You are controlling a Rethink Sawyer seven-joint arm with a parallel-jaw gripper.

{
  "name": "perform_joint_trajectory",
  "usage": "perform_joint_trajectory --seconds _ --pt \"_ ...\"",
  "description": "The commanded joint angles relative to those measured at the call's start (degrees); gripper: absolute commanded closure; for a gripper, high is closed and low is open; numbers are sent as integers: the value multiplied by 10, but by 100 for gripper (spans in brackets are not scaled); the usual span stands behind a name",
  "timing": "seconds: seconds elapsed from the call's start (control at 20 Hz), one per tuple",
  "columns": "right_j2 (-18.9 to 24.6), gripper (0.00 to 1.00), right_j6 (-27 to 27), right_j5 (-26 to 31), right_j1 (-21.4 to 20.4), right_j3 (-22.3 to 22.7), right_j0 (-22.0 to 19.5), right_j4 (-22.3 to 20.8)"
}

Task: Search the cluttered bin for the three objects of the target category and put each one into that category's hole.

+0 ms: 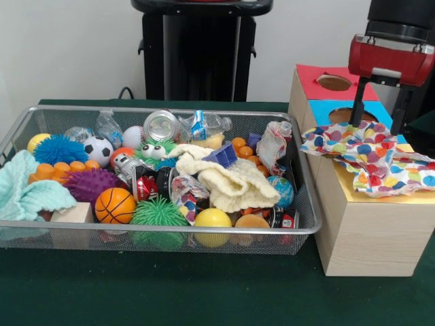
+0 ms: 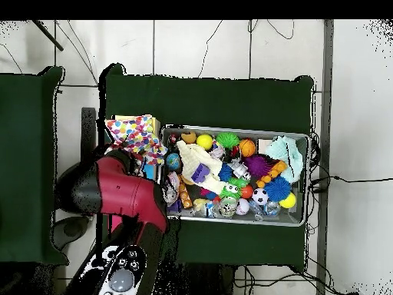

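Note:
The wire-mesh bin (image 1: 163, 229) holds many toys; it also shows in the overhead view (image 2: 230, 129). A spotted white fabric piece (image 1: 370, 157) lies spread over the yellow-topped box (image 1: 380, 198) and hides its hole; it shows in the overhead view too (image 2: 134, 132). My gripper (image 1: 376, 128) hangs just above that fabric's far edge, fingers apart and holding nothing. A second spotted piece (image 1: 274, 144) stands crumpled at the bin's right end. A third crumpled spotted piece (image 1: 188, 195) seems to lie in the bin's middle front. In the overhead view the red arm (image 2: 115, 188) covers the gripper.
Behind the yellow box stand the blue-topped box with its hole (image 1: 346, 114) and the red-topped box with its hole (image 1: 334, 82). In the bin lie a cream knitted cloth (image 1: 231, 183), a mint-green towel (image 1: 27, 193), balls, spiky toys and plastic bottles.

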Motion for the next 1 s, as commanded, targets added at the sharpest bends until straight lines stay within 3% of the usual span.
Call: perform_joint_trajectory --seconds 0.05,0.45,0.85,0.9,1.0 --pt "33 0 151 72 -3 14 -2 36" --pt "-21 0 146 84 42 -18 17 23" --pt "-23 0 136 79 50 -15 18 24" --pt "-24 100 136 80 51 -15 19 24" --pt "-29 100 143 83 52 -16 23 27"
